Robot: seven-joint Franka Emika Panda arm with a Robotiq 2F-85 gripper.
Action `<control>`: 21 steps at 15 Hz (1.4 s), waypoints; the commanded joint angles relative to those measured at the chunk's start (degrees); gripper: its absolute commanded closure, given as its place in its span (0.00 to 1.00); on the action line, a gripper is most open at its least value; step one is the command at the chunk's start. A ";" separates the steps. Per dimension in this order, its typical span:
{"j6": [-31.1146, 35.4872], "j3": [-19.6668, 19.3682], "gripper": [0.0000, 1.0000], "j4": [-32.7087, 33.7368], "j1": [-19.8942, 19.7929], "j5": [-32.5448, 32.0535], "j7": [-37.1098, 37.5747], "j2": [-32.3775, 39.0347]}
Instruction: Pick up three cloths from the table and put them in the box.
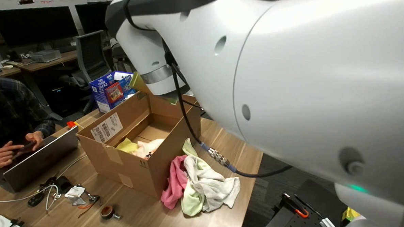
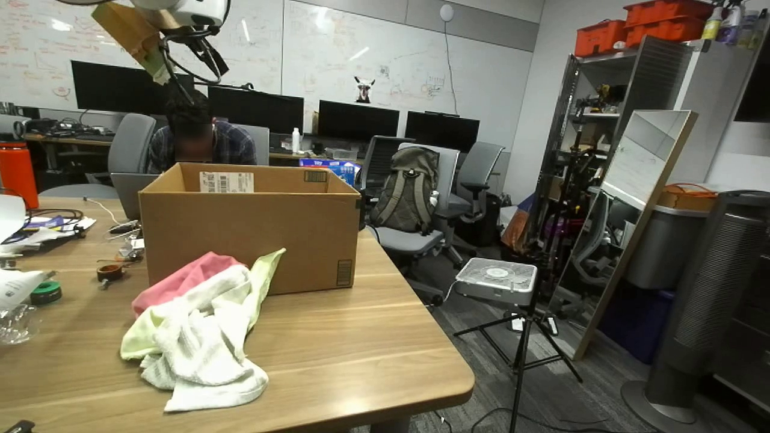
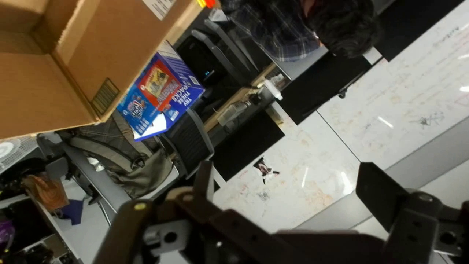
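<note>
The box (image 1: 128, 168), a brown carton with a white label, stands with its top uncovered on the wooden table (image 2: 361, 337). Inside lie a yellow cloth (image 1: 127, 145) and a cream-white cloth (image 1: 149, 148). Against its outer side, a white cloth (image 2: 201, 343) rests over a pale yellow-green cloth (image 2: 264, 276); a pink cloth (image 2: 186, 279) is partly under them. My gripper (image 3: 285, 176) is open, fingers wide apart, nothing between them. The wrist view has it facing the whiteboard, the box at upper left. A yellow-brown sheet (image 2: 129, 36), unclear what, shows by the hand, high above the table.
A blue snack box (image 1: 111, 90) stands just behind the carton. A person sits at a laptop (image 1: 43, 161) beside it. Small parts, cables and a brown roll (image 1: 107, 211) lie on the table nearby. The arm's black cable (image 1: 183, 109) hangs past the box wall.
</note>
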 commanded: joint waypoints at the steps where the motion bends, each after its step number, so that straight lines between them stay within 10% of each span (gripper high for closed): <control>1: -7.36 -4.55 0.00 -6.24 2.32 -12.47 6.05 3.44; 11: -23.71 -23.39 0.00 -16.00 12.07 -60.03 24.74 15.60; 21: -30.05 -60.65 0.00 -21.90 47.42 -100.01 39.85 26.16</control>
